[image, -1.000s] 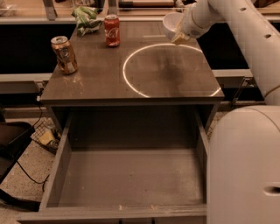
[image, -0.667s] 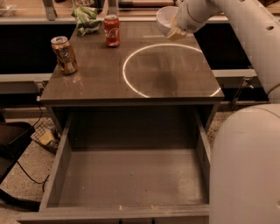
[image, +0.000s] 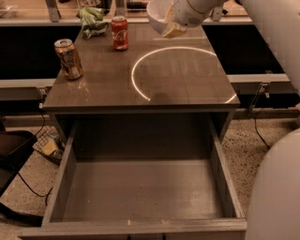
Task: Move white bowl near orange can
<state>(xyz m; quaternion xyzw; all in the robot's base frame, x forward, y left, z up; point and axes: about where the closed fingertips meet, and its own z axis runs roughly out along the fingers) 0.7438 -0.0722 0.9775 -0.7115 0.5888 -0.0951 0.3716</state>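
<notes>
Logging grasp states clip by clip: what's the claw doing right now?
Claw: closed on the bowl, held up above the back edge of the table.

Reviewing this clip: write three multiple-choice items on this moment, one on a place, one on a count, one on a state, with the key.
1. Where on the tabletop does the orange can stand?
A. near its left edge
B. in its middle
C. near its right edge

2. How many drink cans stand on the tabletop?
A. one
B. two
C. three

3. The white bowl is:
A. standing on the tabletop
B. held in the air by the gripper, over the far side
C. lying upside down on the tabletop

Key: 1 A, the can is by the left edge. 2 B, the orange can and a red cola can. 3 B, the gripper clasps the bowl clear of the surface.
</notes>
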